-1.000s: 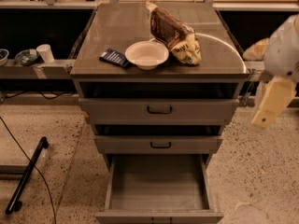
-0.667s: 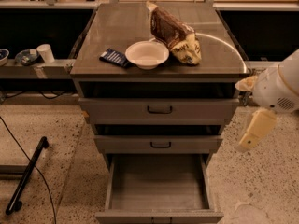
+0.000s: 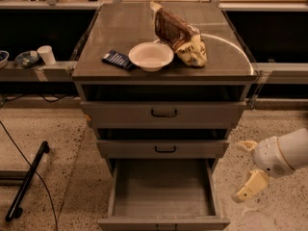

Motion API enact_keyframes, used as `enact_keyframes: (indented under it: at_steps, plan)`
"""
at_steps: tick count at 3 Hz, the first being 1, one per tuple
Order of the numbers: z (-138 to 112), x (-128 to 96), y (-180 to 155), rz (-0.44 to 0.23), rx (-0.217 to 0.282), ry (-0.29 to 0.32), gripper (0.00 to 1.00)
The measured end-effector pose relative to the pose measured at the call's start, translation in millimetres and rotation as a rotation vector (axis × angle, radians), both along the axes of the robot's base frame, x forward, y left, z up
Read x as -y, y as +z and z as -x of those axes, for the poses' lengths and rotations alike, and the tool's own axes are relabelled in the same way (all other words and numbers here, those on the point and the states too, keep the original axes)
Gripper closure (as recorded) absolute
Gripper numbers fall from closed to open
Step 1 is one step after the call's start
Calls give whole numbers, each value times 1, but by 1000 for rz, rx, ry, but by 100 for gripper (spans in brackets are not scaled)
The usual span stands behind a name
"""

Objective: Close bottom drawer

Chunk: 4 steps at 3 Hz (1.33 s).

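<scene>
Grey bottom drawer [image 3: 163, 189]; cream gripper [image 3: 239, 171] beside it

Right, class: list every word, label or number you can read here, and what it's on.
Snack bag: printed, too blurred to read.
Blue packet: pale marks, too small to read.
Bowl, bottom drawer and the gripper, low on the right beside it: no text.

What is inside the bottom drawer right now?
Bottom drawer: bare grey tray, nothing visible in it; its back end is hidden under the middle drawer. Claw hangs right of it.
</scene>
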State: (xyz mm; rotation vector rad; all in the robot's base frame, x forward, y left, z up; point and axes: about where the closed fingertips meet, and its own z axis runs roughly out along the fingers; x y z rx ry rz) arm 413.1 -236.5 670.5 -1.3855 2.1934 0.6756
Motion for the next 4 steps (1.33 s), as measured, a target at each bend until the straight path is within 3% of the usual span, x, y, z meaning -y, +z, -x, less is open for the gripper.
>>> enact_keyframes:
  at_steps: [1,2,3,4]
  plan:
    - [-10,-7,9,12,61,84,0]
    - [-10,-7,9,12,62,84,0]
    - [-13,-6,-5,3,154,73,0]
    - [-6,-7,-45,-51,302,36,0]
